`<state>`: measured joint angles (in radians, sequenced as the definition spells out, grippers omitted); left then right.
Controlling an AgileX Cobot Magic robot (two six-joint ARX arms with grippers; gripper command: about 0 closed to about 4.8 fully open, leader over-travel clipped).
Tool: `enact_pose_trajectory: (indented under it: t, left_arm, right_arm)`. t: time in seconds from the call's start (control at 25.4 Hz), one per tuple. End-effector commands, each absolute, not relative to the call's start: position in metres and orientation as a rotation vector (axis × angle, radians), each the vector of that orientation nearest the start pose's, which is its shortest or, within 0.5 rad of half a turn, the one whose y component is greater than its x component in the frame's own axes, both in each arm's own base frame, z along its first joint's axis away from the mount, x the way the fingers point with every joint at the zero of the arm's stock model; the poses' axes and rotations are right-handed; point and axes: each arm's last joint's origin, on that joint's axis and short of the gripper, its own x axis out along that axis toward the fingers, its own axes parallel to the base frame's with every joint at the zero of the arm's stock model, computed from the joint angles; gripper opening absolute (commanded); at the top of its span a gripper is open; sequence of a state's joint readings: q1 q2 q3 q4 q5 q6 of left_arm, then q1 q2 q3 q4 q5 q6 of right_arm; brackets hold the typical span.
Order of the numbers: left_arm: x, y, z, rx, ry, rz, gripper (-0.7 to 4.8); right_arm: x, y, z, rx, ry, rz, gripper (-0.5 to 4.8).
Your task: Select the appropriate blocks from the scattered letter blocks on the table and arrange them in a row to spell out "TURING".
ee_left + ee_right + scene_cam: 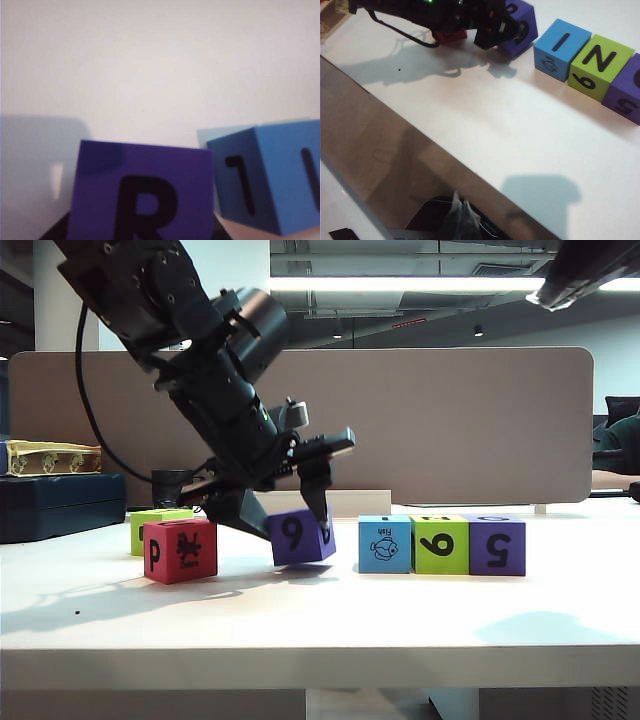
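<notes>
On the white table [400, 615] we see the left gripper [285, 525] pinching a tilted purple block [300, 536] just left of the blue [385, 544], green [441, 545] and purple row [497, 545] — a brown-grey divider [450, 420] behind; the right gripper is shut and empty.

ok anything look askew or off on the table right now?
Yes: the purple block in the left end effector sits tilted, one lower edge off the table, apart from the blue block. The blue, green, purple row looks straight.
</notes>
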<state>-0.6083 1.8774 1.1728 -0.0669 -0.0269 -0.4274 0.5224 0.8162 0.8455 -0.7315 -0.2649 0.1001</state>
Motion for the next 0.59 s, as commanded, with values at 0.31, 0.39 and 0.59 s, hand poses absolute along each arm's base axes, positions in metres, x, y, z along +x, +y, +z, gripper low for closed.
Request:
enact_pose_trajectory:
  t: [0.31,0.39,0.59]
  left_arm:
    - [0.3247,-0.227,0.1714,-0.164,0.851,-0.373,2.9]
    - [0.3247,-0.227,0.1714,-0.164,0.851,-0.373,3.39]
    - [0.3253,-0.2276,0.1727,-0.169,0.847,-0.382,3.73]
  right_arm:
    - [0.1311,0.0841,0.3039,0.0,0.734,0.715,-0.02]
    - [0.1311,0.0841,0.3039,0.0,0.734,0.715,-0.01]
    - [0.1311,0.0841,0.3039,0.0,0.734,0.715,-0.01]
